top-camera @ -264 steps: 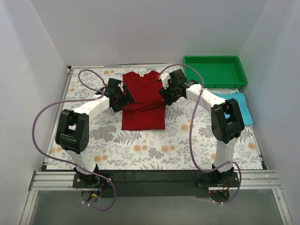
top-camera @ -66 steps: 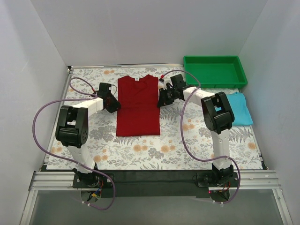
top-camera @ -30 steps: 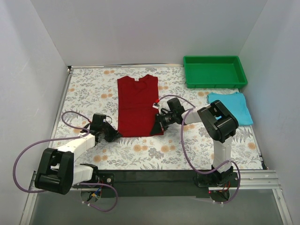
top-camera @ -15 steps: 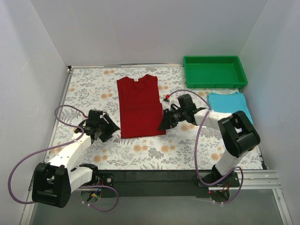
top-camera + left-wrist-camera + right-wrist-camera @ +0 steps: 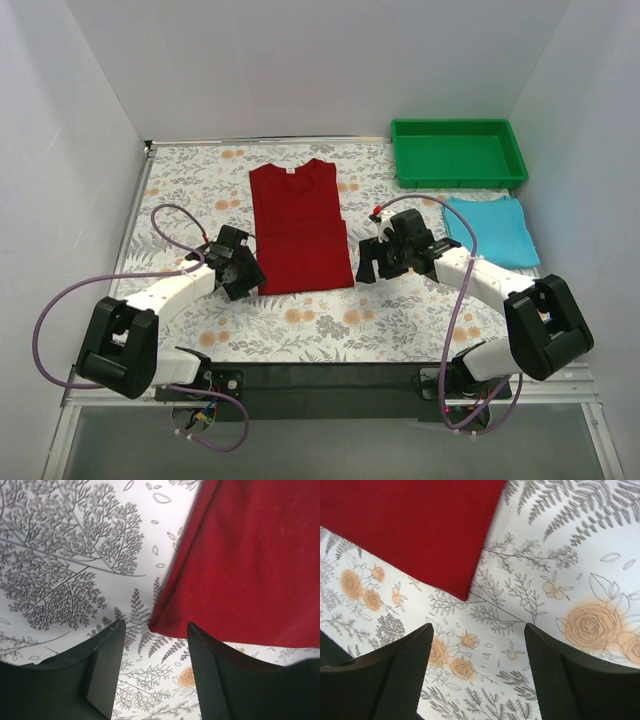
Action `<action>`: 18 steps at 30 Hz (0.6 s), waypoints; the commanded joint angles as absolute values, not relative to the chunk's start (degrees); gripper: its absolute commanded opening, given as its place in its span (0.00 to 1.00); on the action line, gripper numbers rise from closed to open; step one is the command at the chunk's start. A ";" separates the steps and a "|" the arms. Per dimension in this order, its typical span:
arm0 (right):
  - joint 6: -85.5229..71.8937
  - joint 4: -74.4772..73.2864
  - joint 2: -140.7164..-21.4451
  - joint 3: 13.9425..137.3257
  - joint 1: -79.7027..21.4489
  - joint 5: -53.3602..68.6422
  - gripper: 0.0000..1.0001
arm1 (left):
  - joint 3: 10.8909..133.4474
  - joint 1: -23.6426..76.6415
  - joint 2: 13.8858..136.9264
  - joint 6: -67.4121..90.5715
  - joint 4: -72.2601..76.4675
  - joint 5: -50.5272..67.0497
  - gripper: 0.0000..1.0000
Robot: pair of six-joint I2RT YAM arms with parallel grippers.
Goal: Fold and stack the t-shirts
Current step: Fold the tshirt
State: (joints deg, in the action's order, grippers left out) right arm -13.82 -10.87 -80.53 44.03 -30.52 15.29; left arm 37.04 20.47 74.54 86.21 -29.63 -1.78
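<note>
Black-fingered, the left gripper [image 5: 243,274] and right gripper [image 5: 374,262] both have jaws apart and empty, each at a near hem corner of the red shirt [image 5: 296,225], which lies flat mid-table. Best to pinch both corners squarely, lift evenly and carry the hem toward the collar. Farther right, the blue shirt [image 5: 490,228] lies folded near the tray [image 5: 455,127].

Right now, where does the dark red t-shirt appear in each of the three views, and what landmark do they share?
Top external: the dark red t-shirt lies flat at centre, collar towards the picture's top.
Left wrist: it fills the upper right, a hem corner near the middle.
Right wrist: it fills the upper left, a hem corner pointing down.
Shared landmark: the floral tablecloth beneath it in every view.
</note>
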 commanded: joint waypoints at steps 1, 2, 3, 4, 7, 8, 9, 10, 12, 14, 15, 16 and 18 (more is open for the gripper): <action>-15.47 -13.62 -77.70 42.81 -31.02 9.06 0.66 | 40.25 21.80 75.76 85.17 -30.15 -6.76 0.47; -15.64 -13.71 -77.00 42.63 -31.20 8.53 0.66 | 40.51 22.32 76.63 85.17 -30.15 -7.03 0.46; -16.17 -13.97 -76.73 42.28 -31.20 8.26 0.65 | 40.78 22.59 76.99 85.08 -30.15 -7.29 0.46; -16.52 -14.06 -76.55 42.10 -31.38 8.00 0.64 | 40.78 22.85 77.43 84.99 -30.23 -7.38 0.45; -17.83 -14.41 -76.11 41.84 -31.64 7.38 0.62 | 40.96 24.08 79.36 84.81 -30.67 -8.08 0.45; -18.02 -14.41 -76.46 41.84 -31.90 7.21 0.61 | 41.04 24.52 79.80 84.73 -30.85 -8.35 0.45; -18.37 -14.41 -76.64 41.84 -31.99 7.03 0.60 | 41.13 24.70 80.67 84.55 -30.85 -8.78 0.45; -19.15 -14.41 -76.81 41.92 -32.43 6.77 0.59 | 41.22 24.87 81.12 84.55 -30.85 -9.31 0.45; -19.95 -14.41 -77.52 42.36 -32.96 5.89 0.59 | 41.57 25.14 82.34 84.29 -30.67 -9.67 0.45; -20.48 -14.41 -78.66 43.24 -33.84 4.84 0.58 | 42.18 25.57 83.31 83.76 -30.67 -9.84 0.45; -20.91 -14.41 -79.10 43.59 -34.10 4.75 0.58 | 42.45 25.75 83.76 83.59 -30.85 -9.84 0.45; -21.53 -14.59 -79.71 43.94 -34.88 4.57 0.58 | 42.54 26.10 84.63 83.58 -31.02 -9.76 0.45; -22.67 -15.64 -81.56 45.61 -36.03 2.99 0.57 | 42.45 26.89 85.34 83.85 -31.72 -9.67 0.43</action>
State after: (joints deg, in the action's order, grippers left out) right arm -20.10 -14.33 -79.83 42.65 -34.54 5.63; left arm 42.94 25.78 83.07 84.27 -30.48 -8.05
